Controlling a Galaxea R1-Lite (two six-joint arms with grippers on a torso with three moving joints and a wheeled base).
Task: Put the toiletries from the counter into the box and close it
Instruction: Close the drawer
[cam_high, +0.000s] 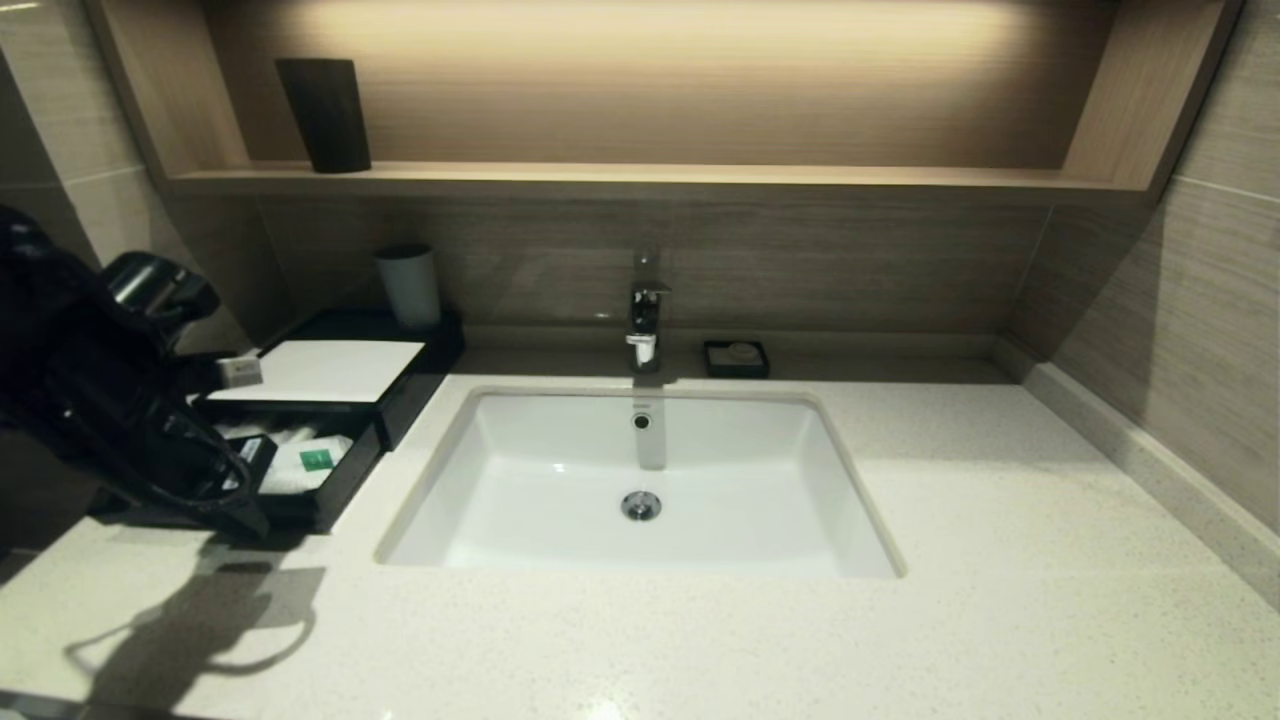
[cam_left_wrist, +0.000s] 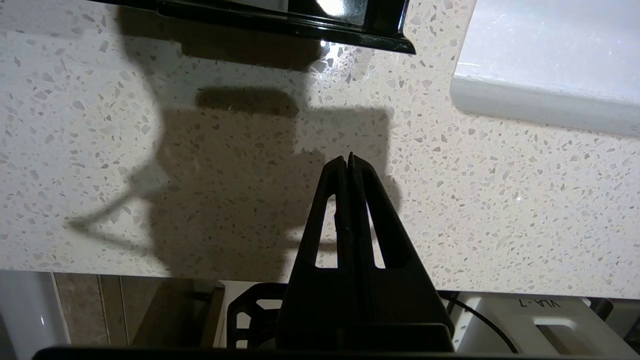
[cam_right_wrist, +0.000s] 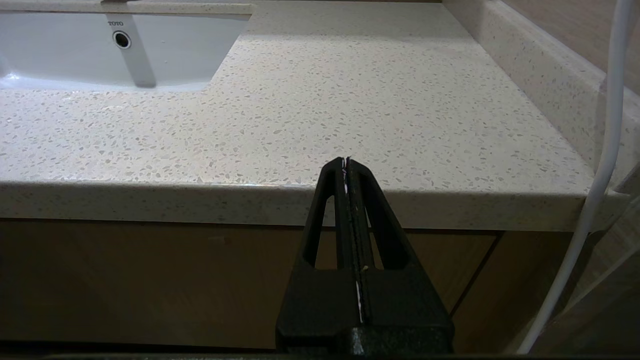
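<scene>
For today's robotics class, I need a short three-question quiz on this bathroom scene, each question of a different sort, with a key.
1. True or false: the box has its drawer pushed fully in.
2. Where do the green-labelled packets lie? A) in the basin B) in the drawer C) on the shelf
3. Fill in: the left gripper has its fingers ____ above the counter.

Key: 1 false, the drawer stands out; 2 B; 3 shut. The right gripper, also shut, is parked before the counter's front edge.
</scene>
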